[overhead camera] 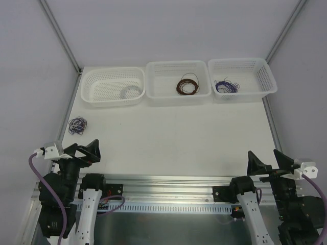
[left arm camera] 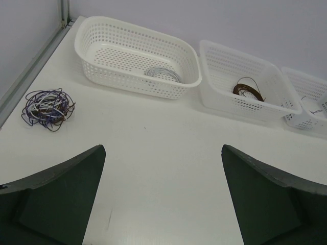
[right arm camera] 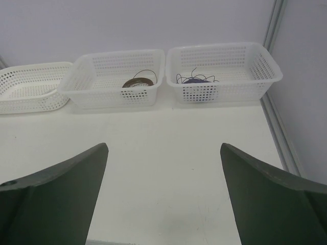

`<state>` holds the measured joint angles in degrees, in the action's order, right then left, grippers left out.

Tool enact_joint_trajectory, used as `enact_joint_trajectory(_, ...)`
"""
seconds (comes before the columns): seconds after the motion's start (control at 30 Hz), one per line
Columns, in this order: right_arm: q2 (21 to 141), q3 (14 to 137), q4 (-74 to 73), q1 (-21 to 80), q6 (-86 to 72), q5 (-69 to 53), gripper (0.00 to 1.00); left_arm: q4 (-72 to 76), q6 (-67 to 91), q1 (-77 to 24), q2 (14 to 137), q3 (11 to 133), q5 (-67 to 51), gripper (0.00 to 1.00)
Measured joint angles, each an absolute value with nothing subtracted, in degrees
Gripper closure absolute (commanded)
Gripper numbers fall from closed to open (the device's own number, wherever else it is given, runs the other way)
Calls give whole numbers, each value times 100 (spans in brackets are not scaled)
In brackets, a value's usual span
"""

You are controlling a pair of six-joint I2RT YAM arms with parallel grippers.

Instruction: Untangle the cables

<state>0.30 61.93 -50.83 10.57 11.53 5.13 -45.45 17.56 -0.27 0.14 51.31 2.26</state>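
The cables (overhead camera: 77,124) are a small scribbly tangle of purple, dark brown and pale grey wires lying on the white table at the far left. They also show at the upper left of the left wrist view (left arm camera: 47,108). My left gripper (overhead camera: 83,148) is open and empty, high over the table's near edge, just behind and to the right of the tangle; its jaws stand wide apart in the wrist view (left arm camera: 163,148). My right gripper (overhead camera: 263,153) is open and empty at the near right, far from the tangle, and also appears in its wrist view (right arm camera: 163,145).
Three white perforated baskets stand in a row at the back. The left basket (overhead camera: 97,94) holds a neat white coil (overhead camera: 130,92). The middle basket (overhead camera: 158,92) holds a round brown coil (overhead camera: 187,86). The right basket (overhead camera: 265,79) holds loose purple wire (overhead camera: 226,86). Metal frame rails run along both table sides.
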Motion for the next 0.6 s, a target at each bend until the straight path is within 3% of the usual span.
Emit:
enact_joint_trajectory(0.43,49,6040,-5264,1046,904,-305,3,-4574,2648,-27,14,4777,576,1)
enact_joint_trajectory(0.6,585,5946,-5411,1041,515,-567,3,-4580,3444,-27,187,4606,711,1)
